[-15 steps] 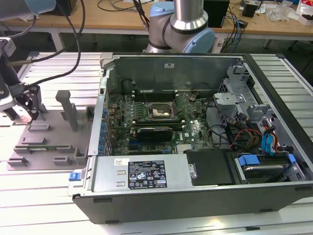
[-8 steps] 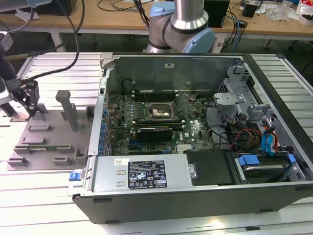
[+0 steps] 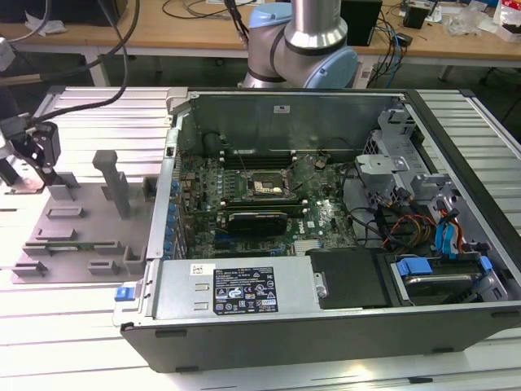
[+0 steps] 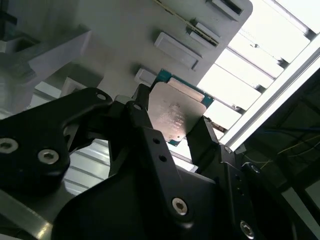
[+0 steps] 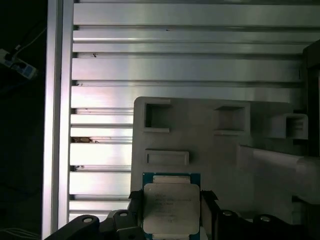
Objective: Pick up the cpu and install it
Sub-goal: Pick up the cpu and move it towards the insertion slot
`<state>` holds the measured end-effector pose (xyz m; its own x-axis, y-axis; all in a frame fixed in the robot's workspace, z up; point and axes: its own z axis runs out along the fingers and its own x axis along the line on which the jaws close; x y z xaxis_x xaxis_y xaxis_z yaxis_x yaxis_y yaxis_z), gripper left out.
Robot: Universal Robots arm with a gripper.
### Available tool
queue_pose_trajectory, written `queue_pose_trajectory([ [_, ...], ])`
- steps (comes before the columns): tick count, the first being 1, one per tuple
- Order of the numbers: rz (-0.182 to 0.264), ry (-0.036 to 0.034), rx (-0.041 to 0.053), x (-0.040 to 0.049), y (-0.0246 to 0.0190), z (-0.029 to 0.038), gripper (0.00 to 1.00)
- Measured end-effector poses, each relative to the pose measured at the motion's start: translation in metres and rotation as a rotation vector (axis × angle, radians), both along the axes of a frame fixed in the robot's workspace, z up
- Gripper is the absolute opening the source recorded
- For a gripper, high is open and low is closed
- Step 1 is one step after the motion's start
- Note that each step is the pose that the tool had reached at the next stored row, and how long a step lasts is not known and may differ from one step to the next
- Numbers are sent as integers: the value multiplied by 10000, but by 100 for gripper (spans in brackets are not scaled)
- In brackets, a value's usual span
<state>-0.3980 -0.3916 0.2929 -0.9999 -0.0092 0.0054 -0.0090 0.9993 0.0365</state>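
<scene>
Pick-up in hand: the tool [image 5: 171, 197] grips the cpu [image 5: 170, 212] by two edges (socket [image 3: 267, 186] well apart), so lifting calls for level steadiness.

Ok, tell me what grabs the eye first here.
The open computer case dominates the exterior view's middle, its motherboard bare. In both wrist views the gripper is closed on the silver cpu, over the gray tray.
</scene>
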Motion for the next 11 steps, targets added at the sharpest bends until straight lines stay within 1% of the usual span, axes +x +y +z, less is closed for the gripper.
queue_pose_trajectory([
  [2, -1, 1, -1, -1, 4, 51, 55],
  [4, 1, 0, 0, 0, 5, 77, 55],
  [9, 0, 0, -1, 0, 14, 168, 55],
  [11, 0, 0, -1, 0, 19, 236, 55],
])
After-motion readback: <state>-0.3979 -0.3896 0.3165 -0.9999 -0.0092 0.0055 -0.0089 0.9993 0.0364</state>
